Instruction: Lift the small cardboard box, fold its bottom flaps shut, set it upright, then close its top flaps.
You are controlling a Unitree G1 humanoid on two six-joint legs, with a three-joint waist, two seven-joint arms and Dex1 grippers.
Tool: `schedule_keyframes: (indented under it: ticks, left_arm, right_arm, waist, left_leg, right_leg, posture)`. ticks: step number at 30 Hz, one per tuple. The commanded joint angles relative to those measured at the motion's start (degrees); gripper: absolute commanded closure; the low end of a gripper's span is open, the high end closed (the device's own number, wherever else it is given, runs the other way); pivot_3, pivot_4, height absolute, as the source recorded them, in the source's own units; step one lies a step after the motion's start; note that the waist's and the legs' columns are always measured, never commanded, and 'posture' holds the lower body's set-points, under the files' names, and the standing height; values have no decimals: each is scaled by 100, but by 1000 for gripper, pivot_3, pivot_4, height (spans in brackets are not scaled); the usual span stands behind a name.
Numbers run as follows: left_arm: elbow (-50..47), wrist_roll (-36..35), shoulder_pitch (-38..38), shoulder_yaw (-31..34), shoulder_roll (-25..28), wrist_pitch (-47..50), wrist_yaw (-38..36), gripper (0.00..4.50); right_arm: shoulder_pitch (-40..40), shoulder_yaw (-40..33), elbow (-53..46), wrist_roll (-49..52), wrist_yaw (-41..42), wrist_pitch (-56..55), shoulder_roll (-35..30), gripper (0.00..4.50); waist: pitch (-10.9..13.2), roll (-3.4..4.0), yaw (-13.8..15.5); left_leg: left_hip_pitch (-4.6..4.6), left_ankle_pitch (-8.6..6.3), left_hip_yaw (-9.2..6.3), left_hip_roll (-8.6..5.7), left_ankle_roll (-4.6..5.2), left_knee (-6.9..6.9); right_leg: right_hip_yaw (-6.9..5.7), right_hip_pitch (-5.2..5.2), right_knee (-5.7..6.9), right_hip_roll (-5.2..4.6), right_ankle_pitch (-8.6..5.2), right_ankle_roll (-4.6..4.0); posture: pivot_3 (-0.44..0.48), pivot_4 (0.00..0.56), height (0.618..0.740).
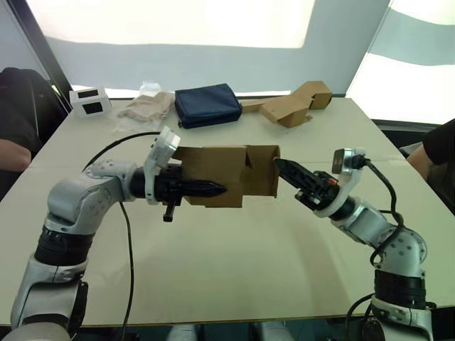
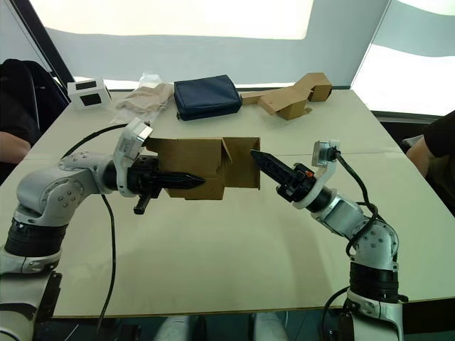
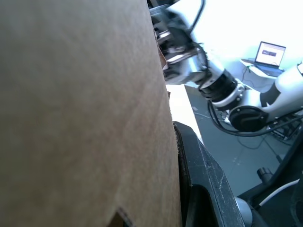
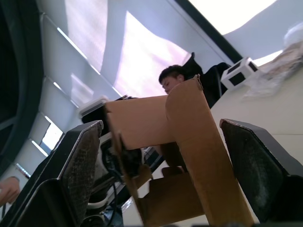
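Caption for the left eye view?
Left claw holds the small cardboard box aloft while the open right claw reaches its flap.

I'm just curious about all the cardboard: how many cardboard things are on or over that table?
2. The small cardboard box is held above the table's middle in the left gripper, with the right gripper at its other end. A bent cardboard piece lies at the far edge.

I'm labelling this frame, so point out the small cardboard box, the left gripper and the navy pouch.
small cardboard box (image 1: 213, 165), left eye view, on its front wall.
left gripper (image 1: 217, 189), left eye view, at its fingertips against the box.
navy pouch (image 1: 207, 104), left eye view, on the middle of its top.
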Motion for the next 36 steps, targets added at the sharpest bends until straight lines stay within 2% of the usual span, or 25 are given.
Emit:
schedule_keyframes:
  ticks: [1,12,13,14,19,36]
  left_arm:
    - [22,0,-186,118,29,-63,25,4500]
    - [44,-43,-234,135,-39,-41,112,4500]
    - [32,-46,-234,132,-42,-37,121,4500]
    - [25,-46,-235,130,-44,-35,130,4500]
    - [68,-48,-261,134,-57,-44,141,4500]
    - [90,-78,-359,113,-151,-26,171,4500]
  right_arm:
    - [35,57,-459,467,-279,-51,26,391]
    - [208,283,-569,383,-444,-252,-23,391]
    - [212,297,-570,380,-440,-264,-32,837]
    - [218,321,-573,360,-433,-280,-40,946]
    - [337,587,-702,71,-341,-328,-88,2687]
    - [520,725,-765,-503,-215,-585,-198,2687]
  waist:
    - [0,0,-1]
    - [0,0,-2]
    - [0,0,-5]
    - [0,0,-7]
    - [0,0,-3]
    - [0,0,0]
  left_leg:
    - [0,0,0,0,0,0]
    - [0,0,3,-1,0,1]
    - [0,0,3,-1,0,1]
    - [0,0,2,-1,0,1]
    - [0,0,2,-1,0,1]
    - [0,0,2,-2,0,2]
  right_leg:
    - [0,0,0,0,0,0]
    - [1,0,-1,-2,-2,-3]
    - [1,0,-1,-2,-2,-3]
    - [1,0,-1,-1,-2,-3]
    - [1,0,-1,-2,-2,-4]
    - [1,0,-1,-1,-7,-13]
  posture:
    - [0,150,740]
    - [0,150,740]
    - [0,150,740]
    - [0,150,740]
    - [0,150,740]
    - [0,150,740]
